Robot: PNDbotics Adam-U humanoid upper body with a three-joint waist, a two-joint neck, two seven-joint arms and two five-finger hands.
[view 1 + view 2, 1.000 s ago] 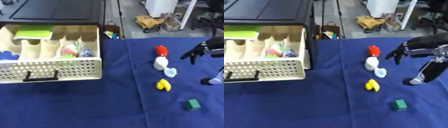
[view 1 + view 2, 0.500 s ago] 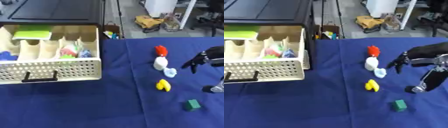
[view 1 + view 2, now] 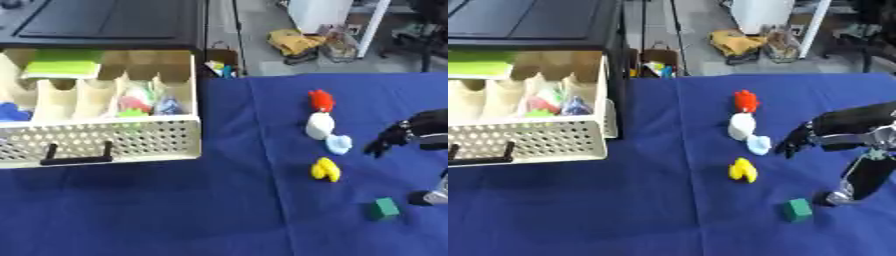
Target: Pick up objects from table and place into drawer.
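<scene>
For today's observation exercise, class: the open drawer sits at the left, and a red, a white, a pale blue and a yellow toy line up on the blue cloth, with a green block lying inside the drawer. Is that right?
Not quite. The green block lies on the blue cloth, nearest the camera and in front of the yellow toy, not in the drawer. The right eye view shows it. The rest stands: red toy, white toy and pale blue toy line up.

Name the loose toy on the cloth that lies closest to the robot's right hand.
The green piece, just left of the right hand; the white, red, yellow and pale blue pieces lie farther.
</scene>
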